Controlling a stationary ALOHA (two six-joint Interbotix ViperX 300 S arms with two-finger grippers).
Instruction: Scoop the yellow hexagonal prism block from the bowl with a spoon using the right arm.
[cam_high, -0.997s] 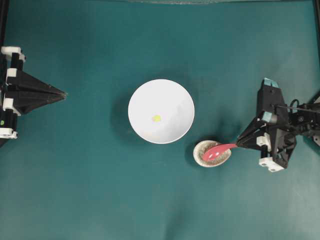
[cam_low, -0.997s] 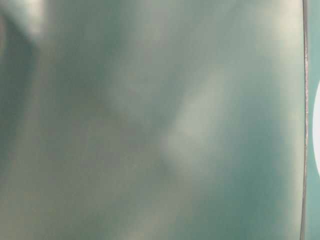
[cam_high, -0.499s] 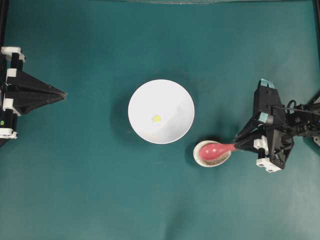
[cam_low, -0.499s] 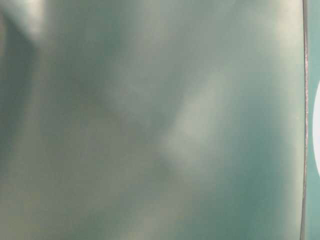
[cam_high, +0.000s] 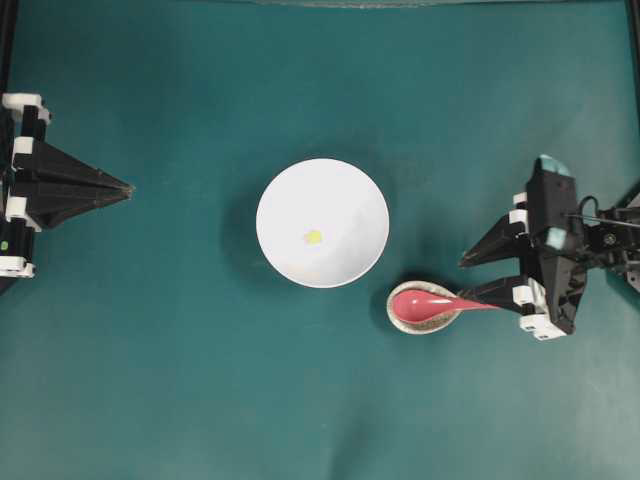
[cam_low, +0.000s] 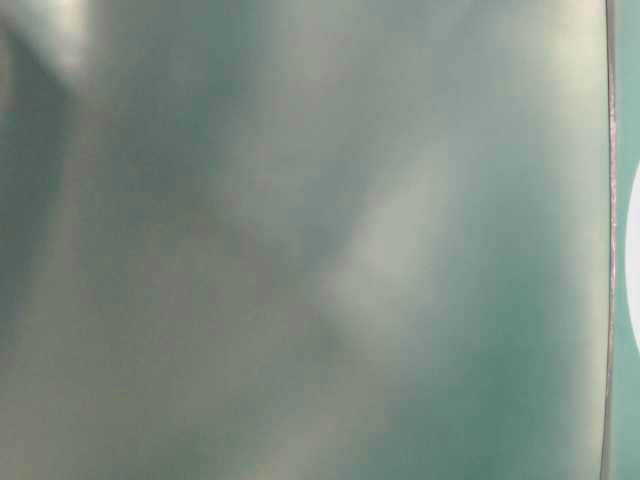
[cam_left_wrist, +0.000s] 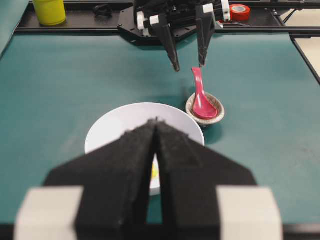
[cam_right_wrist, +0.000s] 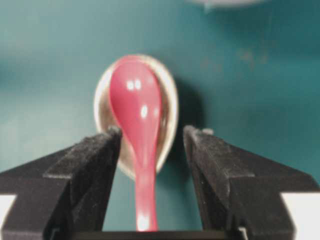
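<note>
Left end effector (cam_high: 128, 188) is sitting at the left edge of the teal desk (cam_high: 200, 400), fingers pressed together to a point, holding nothing. White bowl (cam_high: 322, 222) is sitting mid-desk with the yellow hexagonal prism block (cam_high: 313, 237) lying inside it, a bit left of centre. Just right of and below the bowl, a small speckled dish (cam_high: 424, 308) is carrying the pink-red spoon (cam_high: 420, 303), scoop resting in the dish, handle sticking out right toward the right arm. Right end effector (cam_high: 465, 281) is standing with fingers spread wide, one on each side of the spoon handle, not gripping it. In the left wrist view a yellow cup (cam_left_wrist: 49, 11) and a red tape roll (cam_left_wrist: 240, 11) are sitting at the far edge. Table-level view is showing mostly teal blur.
</note>
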